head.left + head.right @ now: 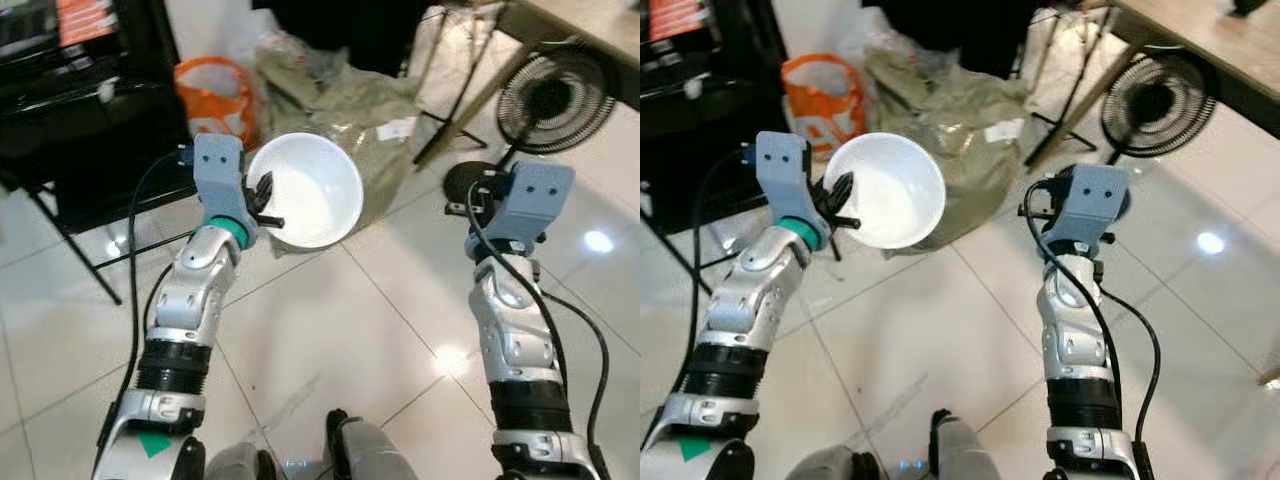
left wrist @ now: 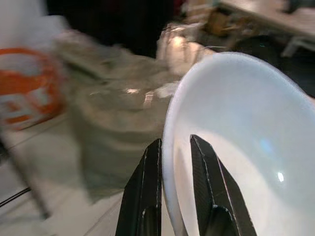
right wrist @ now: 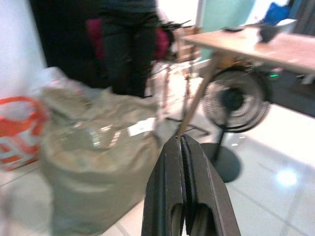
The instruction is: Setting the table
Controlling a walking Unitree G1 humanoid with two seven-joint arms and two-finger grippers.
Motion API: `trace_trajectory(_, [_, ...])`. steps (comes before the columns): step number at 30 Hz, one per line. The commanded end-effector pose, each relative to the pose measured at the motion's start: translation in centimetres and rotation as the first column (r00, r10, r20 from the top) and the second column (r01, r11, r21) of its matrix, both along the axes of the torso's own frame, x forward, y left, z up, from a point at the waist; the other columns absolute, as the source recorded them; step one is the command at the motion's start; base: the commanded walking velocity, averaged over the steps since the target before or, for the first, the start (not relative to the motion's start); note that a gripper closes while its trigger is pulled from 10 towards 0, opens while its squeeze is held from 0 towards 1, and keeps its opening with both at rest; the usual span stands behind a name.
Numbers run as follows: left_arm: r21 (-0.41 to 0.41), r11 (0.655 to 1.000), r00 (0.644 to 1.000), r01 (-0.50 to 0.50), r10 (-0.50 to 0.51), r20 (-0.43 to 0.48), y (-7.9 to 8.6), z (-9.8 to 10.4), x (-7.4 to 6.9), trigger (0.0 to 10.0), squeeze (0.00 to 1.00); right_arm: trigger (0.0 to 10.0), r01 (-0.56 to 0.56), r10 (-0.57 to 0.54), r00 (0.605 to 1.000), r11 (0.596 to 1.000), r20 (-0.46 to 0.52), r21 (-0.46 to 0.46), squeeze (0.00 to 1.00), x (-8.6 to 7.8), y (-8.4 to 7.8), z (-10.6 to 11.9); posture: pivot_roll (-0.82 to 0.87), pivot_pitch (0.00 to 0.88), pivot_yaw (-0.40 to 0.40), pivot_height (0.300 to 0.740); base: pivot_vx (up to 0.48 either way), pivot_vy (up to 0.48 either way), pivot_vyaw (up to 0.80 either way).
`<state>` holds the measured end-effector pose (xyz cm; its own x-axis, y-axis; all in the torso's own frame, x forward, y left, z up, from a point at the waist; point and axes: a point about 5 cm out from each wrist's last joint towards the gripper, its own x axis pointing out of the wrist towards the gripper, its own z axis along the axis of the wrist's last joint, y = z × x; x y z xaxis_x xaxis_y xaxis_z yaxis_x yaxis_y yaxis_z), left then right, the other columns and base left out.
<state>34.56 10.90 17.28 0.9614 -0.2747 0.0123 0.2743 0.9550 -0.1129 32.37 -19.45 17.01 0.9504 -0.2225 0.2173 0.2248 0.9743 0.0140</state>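
A grey-green sack and standing fan lay ahead at 12 and 2 o'clock. The left tool pinched the white bowl by its rim, tilted upward; the right tool was closed, empty

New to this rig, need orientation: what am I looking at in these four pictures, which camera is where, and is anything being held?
It is a walking humanoid robot with two silver arms, each ending in a gripper of two long black fingers. The two wide pictures come from a stereo camera on its head, looking down at its own arms and the tiled floor. The other two come from cameras on each wrist, looking along the fingers.

The left gripper is shut on the rim of a white bowl, one finger inside, one outside. The right gripper is shut and holds nothing.

On the floor ahead: a large greenish sack, an orange bag and a standing fan. A table stands behind the fan; a person's legs are beyond the sack.
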Motion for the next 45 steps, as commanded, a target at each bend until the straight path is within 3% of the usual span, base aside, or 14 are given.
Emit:
trace_trajectory(1, [0.002,1.0,1.0,-0.004,0.004,-0.012,0.2,-0.3,-0.1,10.0,0.0,10.0,0.007,-0.007,1.0,1.0,-0.013,0.002,0.0,-0.2,-0.1,-0.4,0.09,0.059,0.049,0.74,0.0,0.0,-0.8])
trace_trajectory(24, [0.025,0.999,0.999,-0.029,0.029,-0.013,0.5,-0.4,0.1,10.0,0.0,10.0,0.004,-0.004,1.0,1.0,-0.009,-0.003,0.0,-0.1,-0.2,-0.3,0.09,0.055,0.048,0.74,0.0,0.0,-0.8])
trace_trajectory(37, [0.086,0.995,0.998,-0.05,0.047,0.029,0.6,-0.2,0.4,10.0,0.0,10.0,0.044,-0.043,0.999,0.998,0.022,-0.036,0.0,-0.6,-1.1,0.6,0.07,0.059,0.052,0.74,0.0,0.0,-0.8])
trace_trajectory(45, [0.179,0.981,0.994,-0.067,0.05,0.098,0.5,0.4,0.8,10.0,0.0,10.0,0.055,-0.055,0.998,0.997,0.015,-0.05,0.0,-1.1,-1.6,0.4,0.05,0.066,0.067,0.74,0.0,0.0,-0.8])
